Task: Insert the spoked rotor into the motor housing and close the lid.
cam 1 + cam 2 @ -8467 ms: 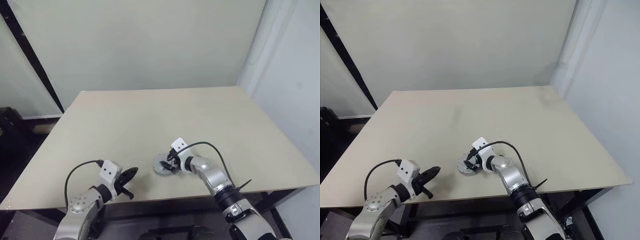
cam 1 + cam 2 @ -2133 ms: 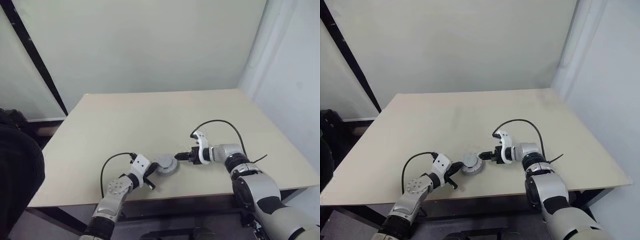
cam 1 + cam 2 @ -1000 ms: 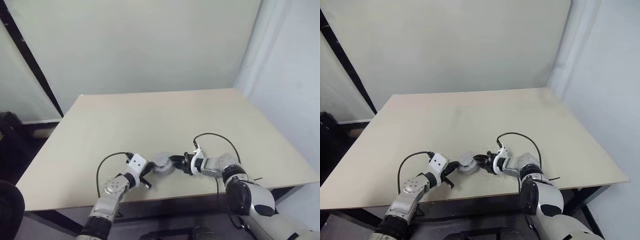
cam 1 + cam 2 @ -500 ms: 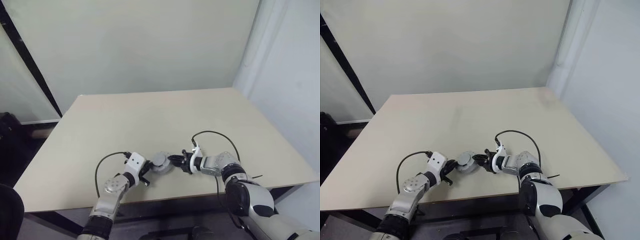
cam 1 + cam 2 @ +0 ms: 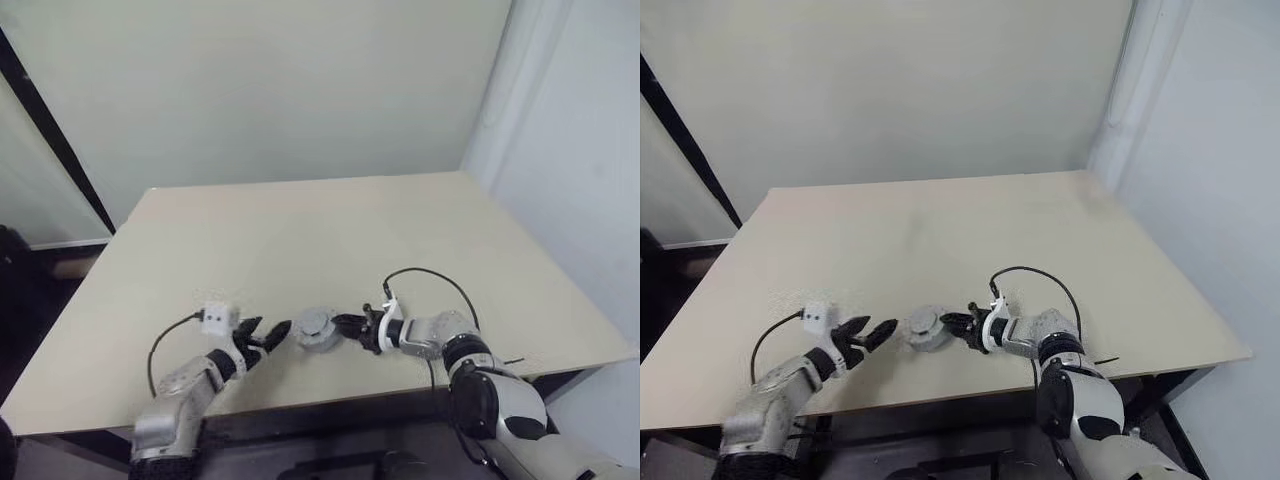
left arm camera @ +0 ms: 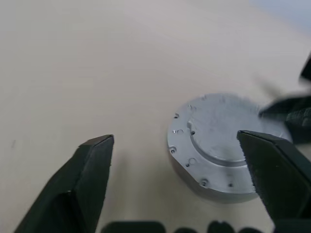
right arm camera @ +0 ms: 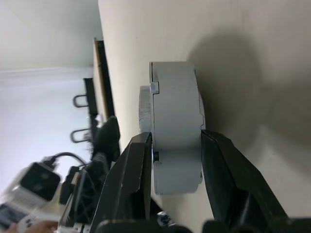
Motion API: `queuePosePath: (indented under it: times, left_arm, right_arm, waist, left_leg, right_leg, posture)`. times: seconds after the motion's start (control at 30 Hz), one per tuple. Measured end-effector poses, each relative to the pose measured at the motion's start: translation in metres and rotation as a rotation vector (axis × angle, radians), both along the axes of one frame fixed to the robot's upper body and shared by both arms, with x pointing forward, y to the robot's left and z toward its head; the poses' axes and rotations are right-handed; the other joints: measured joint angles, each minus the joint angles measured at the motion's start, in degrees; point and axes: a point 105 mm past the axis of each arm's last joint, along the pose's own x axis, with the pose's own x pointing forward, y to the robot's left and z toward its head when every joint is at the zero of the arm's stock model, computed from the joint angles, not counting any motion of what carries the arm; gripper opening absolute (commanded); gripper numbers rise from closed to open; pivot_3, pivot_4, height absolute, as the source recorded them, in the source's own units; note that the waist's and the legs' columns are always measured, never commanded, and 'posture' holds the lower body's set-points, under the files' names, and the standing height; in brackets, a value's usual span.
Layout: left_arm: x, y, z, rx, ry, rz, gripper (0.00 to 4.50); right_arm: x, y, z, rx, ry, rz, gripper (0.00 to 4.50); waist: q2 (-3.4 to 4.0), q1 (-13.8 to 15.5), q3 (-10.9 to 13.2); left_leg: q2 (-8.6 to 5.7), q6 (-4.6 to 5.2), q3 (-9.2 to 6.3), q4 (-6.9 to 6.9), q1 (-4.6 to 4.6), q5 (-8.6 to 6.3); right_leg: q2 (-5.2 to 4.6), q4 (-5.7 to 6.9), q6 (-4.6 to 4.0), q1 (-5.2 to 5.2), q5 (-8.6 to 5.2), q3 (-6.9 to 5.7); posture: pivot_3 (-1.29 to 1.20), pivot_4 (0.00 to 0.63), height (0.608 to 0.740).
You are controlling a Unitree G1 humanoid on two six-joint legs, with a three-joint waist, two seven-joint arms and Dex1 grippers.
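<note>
**Near the table's front edge: right gripper clamped on the closed motor, left gripper apart**

Near the front edge of the beige table (image 5: pixel 330 240) sits the grey round motor assembly (image 5: pixel 316 328) — a squat disc with its lid (image 6: pixel 221 127) seated flat on top, small screw holes around the rim and a raised circular step in the middle. No copper windings or spoked rotor can be seen with the lid in place.

To the right of the assembly, the right gripper (image 5: pixel 343 326) reaches in level with the tabletop, and its two black fingers (image 7: pixel 132 170) pinch the disc across its thickness, one on the lid face and one on the underside (the wrist view shows both pads pressed against the grey body at its nearest edge).

To the left of the assembly, the left gripper (image 5: pixel 265 335) hovers just beside it without touching — its fingers (image 6: pixel 90 170) are spread wide, with bare table between them and the disc lying ahead, nearer one fingertip.
</note>
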Motion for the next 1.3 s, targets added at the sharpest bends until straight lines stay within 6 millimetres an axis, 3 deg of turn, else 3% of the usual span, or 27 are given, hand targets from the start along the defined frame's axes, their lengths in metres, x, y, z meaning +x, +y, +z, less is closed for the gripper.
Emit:
queuePosePath:
  times: [0.27,0.6,0.93,1.07,1.3]
  left_arm:
    - [-0.014,0.009,0.012,-0.306,0.035,0.170,4.41]
    - [-0.021,-0.008,0.011,-0.539,0.073,0.243,4.41]
    - [-0.015,-0.022,0.021,-0.717,0.061,0.258,4.41]
    - [-0.010,-0.031,0.015,-0.760,0.090,0.249,4.41]
    - [0.005,-0.044,0.018,-0.821,0.087,0.227,4.41]
  right_arm:
    - [-0.013,0.012,0.007,0.105,0.031,0.031,1.21]
    - [-0.008,0.021,0.039,0.235,-0.044,0.018,1.21]
    - [-0.011,0.020,0.051,0.275,-0.062,0.039,1.21]
    - [-0.012,0.020,0.056,0.289,-0.070,0.050,1.21]
    - [-0.015,0.020,0.060,0.280,-0.080,0.074,1.21]
  waist:
    - [-0.16,0.1,0.1]
    - [-0.25,0.7,0.1]
    - [-0.26,0.6,0.2]
    - [-0.26,0.6,0.2]
    - [-0.27,0.7,0.1]
  left_leg:
    - [-0.07,0.00,-0.01,0.25,-0.87,0.01]
    - [-0.14,0.00,0.00,0.36,-0.96,0.00]
    - [-0.15,0.00,0.02,0.54,-1.05,0.00]
    - [-0.19,0.00,0.02,0.66,-1.15,0.01]
    - [-0.23,0.01,0.00,0.72,-1.23,0.01]
  right_leg:
    - [-0.05,0.02,0.03,-0.70,0.03,0.03]
    - [-0.08,-0.03,0.03,-0.70,0.02,0.00]
    - [-0.01,-0.01,0.02,-0.68,0.02,-0.05]
    - [0.01,0.00,0.02,-0.67,0.02,-0.05]
    - [0.02,0.00,0.03,-0.67,0.02,-0.04]
  posture:
    - [0.00,0.000,0.740]
    - [0.00,0.000,0.740]
    - [0.00,0.000,0.740]
    - [0.00,0.000,0.740]
    - [0.00,0.000,0.740]
